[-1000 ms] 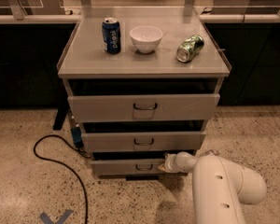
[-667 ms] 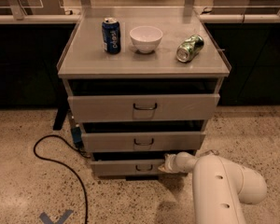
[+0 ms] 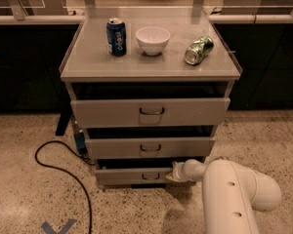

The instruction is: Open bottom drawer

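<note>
The shallow grey metal bottom drawer (image 3: 132,175), lowest of three, showed a dark gap above its front. The claw (image 3: 176,171) of the white arm sat against that front's right end. Whether it was apart or together could not be told.

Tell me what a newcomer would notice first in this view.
The big white arm fills the lower right, its gripper at the right end of the bottom drawer, near floor level. Above, the grey cabinet top carries an upright blue can, a white bowl and a green can lying on its side. A black cable loops over the floor at left.
</note>
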Available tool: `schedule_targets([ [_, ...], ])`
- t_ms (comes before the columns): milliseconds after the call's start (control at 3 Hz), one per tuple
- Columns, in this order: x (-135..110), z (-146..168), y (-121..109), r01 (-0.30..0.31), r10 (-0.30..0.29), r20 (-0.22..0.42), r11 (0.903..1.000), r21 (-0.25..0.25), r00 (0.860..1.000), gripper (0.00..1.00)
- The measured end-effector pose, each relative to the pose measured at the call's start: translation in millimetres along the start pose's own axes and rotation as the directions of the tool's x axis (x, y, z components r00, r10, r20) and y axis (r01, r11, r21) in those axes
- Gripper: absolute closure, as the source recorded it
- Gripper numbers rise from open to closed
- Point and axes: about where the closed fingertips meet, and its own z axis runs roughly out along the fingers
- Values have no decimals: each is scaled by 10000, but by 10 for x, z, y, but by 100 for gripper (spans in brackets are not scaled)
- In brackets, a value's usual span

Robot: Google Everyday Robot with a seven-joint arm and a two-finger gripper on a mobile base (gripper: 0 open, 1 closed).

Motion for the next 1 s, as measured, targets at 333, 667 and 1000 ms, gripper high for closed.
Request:
schedule_targets([
  [333, 272, -274, 45, 886, -886, -18, 9942, 616, 9961, 100],
  [667, 235, -320, 44, 903, -903, -23, 9939, 626, 9959, 100],
  [1000, 279, -370, 134, 982, -982, -29, 9931, 645, 9952, 100],
])
